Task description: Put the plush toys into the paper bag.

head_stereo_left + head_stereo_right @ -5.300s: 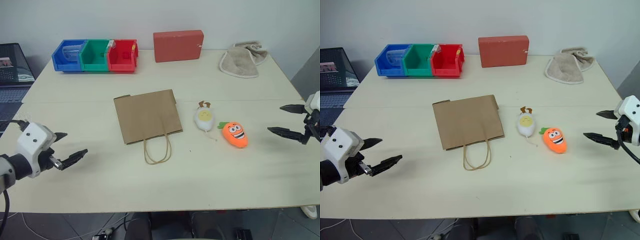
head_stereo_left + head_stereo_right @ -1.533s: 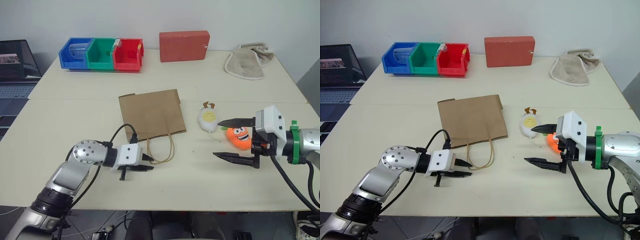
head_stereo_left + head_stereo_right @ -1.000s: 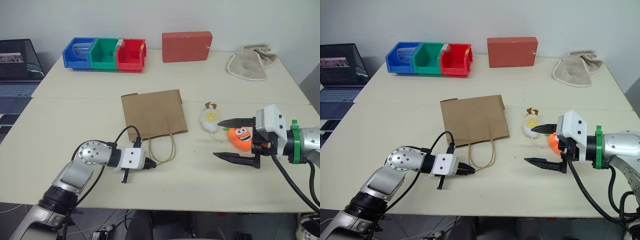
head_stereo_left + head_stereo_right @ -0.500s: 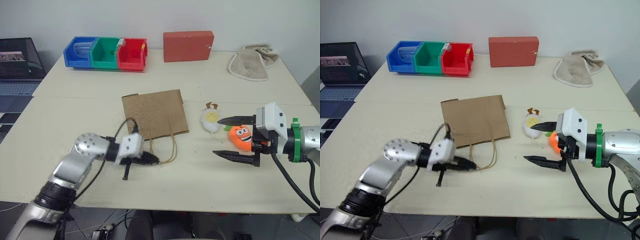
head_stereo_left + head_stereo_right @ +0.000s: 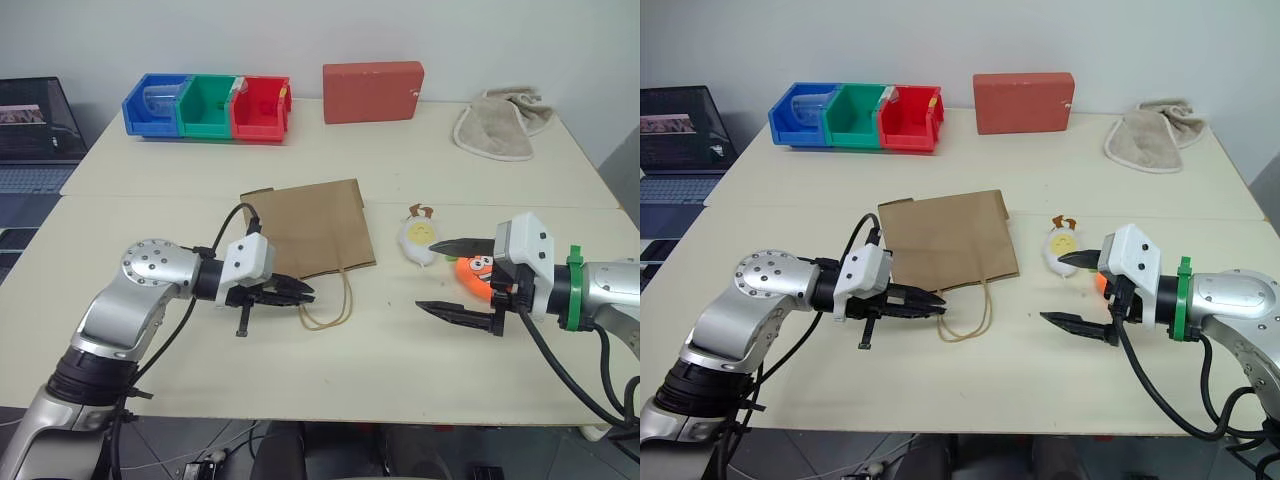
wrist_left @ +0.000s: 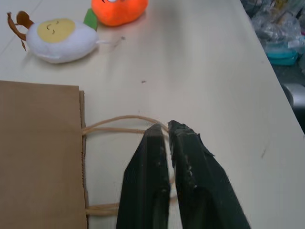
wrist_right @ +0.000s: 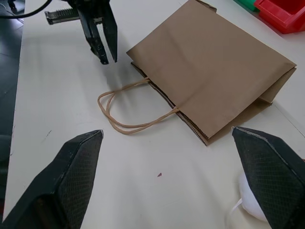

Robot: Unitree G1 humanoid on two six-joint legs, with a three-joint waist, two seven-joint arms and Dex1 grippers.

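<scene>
On the left, the left hand hangs just above the worktop at the loop handles of the paper bag. Its fingers stand only a sliver apart, tips right at the cord; whether they have hold of it cannot be told. The bag lies flat in the middle of the worktop, handles toward the robot. Right of it lies the egg toy, and just beyond that the carrot toy, partly behind the right hand. That hand is spread wide and empty, one finger over the carrot, the other nearer the robot.
</scene>
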